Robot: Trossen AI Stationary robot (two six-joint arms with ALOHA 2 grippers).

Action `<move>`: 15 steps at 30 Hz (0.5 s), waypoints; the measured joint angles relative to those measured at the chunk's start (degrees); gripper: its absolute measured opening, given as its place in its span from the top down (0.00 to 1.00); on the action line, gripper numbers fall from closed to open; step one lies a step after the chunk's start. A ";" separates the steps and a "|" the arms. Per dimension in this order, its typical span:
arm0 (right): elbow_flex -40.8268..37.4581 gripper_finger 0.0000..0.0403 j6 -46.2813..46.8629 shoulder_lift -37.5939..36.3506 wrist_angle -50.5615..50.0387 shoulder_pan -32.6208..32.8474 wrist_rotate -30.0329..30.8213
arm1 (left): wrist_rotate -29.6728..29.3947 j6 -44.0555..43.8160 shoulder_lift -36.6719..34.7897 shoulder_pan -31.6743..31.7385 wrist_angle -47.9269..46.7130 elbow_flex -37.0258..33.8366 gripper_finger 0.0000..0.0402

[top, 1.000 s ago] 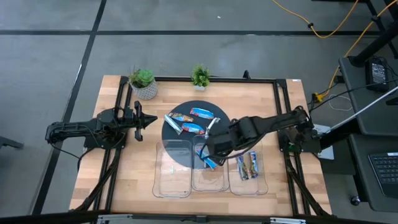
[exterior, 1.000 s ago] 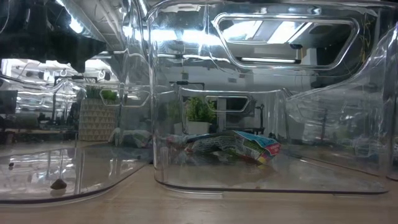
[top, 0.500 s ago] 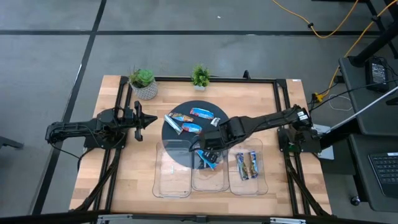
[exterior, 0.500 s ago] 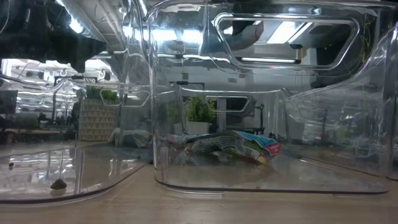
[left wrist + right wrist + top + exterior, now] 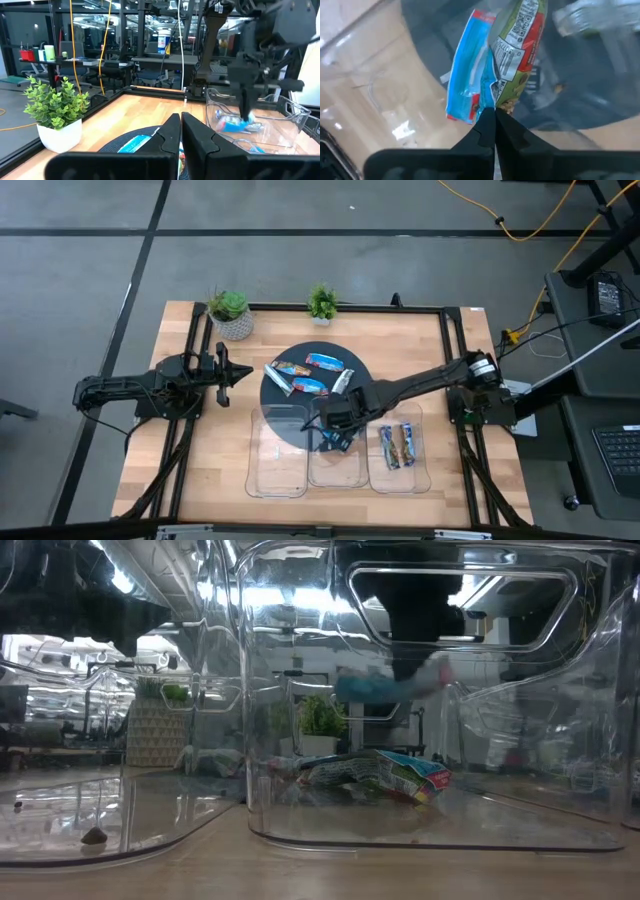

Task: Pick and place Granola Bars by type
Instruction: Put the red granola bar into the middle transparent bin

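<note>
**Jaws clamped on a blue bar over the middle tray**

Pinched tight, the right gripper (image 5: 490, 117) holds a blue granola bar (image 5: 467, 75) by one end, its dark fingers closed to a narrow point on the crimped wrapper. Pressed against that bar in the right wrist view is a green and red bar (image 5: 520, 45); whether the jaws grip it too or it merely lies behind cannot be told.

From above, the right arm reaches across the table from the right edge, its gripper (image 5: 335, 428) over the far end of the middle clear tray (image 5: 335, 470). The low view shows the dark gripper inside the tray walls with the blue bar (image 5: 385, 687) hanging clear above the tray floor, where a green-wrapped bar (image 5: 385, 777) already lies.

The right clear tray (image 5: 398, 475) holds two bars (image 5: 397, 445) side by side. The left clear tray (image 5: 278, 465) shows no bars. On the dark round plate (image 5: 275, 395) behind the trays lie three blue bars (image 5: 300, 377) and two silvery ones (image 5: 342, 381).

The left gripper (image 5: 238, 372) waits at the left of the table, just beside the plate's rim, its fingers (image 5: 170, 135) drawn together with barely a slit between them and nothing in them. Two small potted plants (image 5: 228, 312) stand at the far edge.
</note>
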 joint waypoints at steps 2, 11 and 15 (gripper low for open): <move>-1.96 0.99 0.05 0.00 1.35 0.60 -2.49 | 0.00 -0.02 0.02 0.02 -0.02 -0.02 0.98; -6.38 0.99 2.65 0.00 5.15 1.42 -3.60 | -0.02 -0.01 0.00 0.01 -0.01 -0.01 0.97; -6.57 0.99 2.74 0.00 5.54 1.47 -3.62 | -0.01 -0.02 0.01 0.01 -0.02 -0.01 0.98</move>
